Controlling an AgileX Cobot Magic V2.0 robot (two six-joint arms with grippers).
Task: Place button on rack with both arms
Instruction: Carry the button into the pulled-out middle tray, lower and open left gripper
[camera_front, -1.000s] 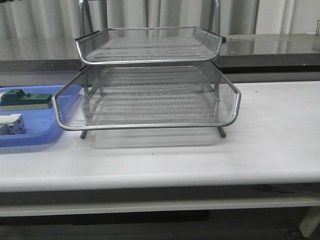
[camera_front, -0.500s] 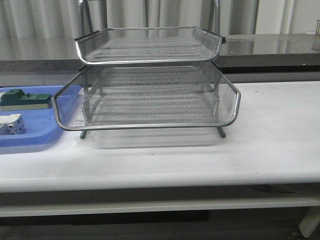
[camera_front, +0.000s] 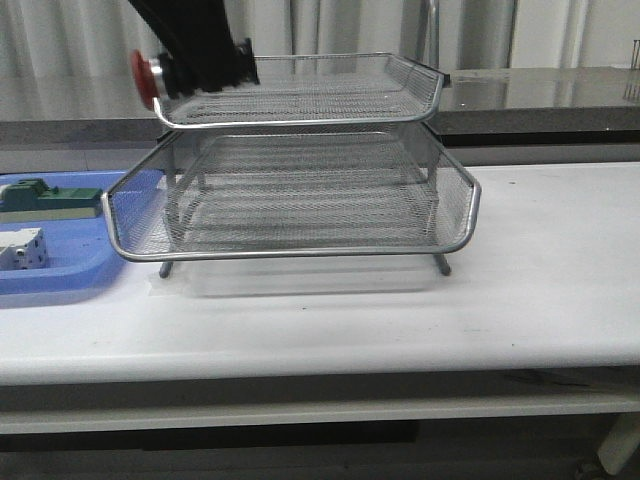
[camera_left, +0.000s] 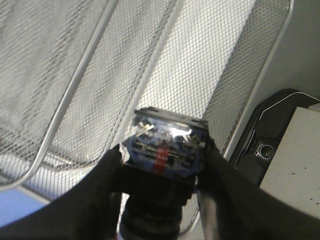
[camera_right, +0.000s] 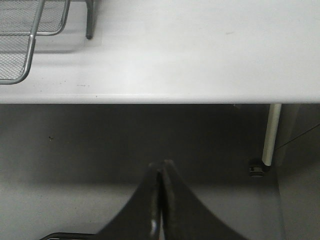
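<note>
Since half a second ago, our left arm has come into the front view at the upper left; before, only the rack and the trays were there. Our left gripper (camera_left: 160, 192) pinches the button (camera_left: 165, 150) between its two fingers (camera_left: 95, 195). In the left wrist view the blue-and-black rear block sits right between the pads and points away from the wrist. In the front view the red cap sticks out to the side, just outside the left rim of the rack (camera_front: 300, 120) at its upper tray.

We judge the pick-up is done. The carrying is nearly finished, the button is already over the mesh, and the release remains.

Our right gripper (camera_right: 160, 200) has its fingers pressed together and empty, high beyond the table (camera_right: 200, 65) edge, well apart from the rack.
</note>
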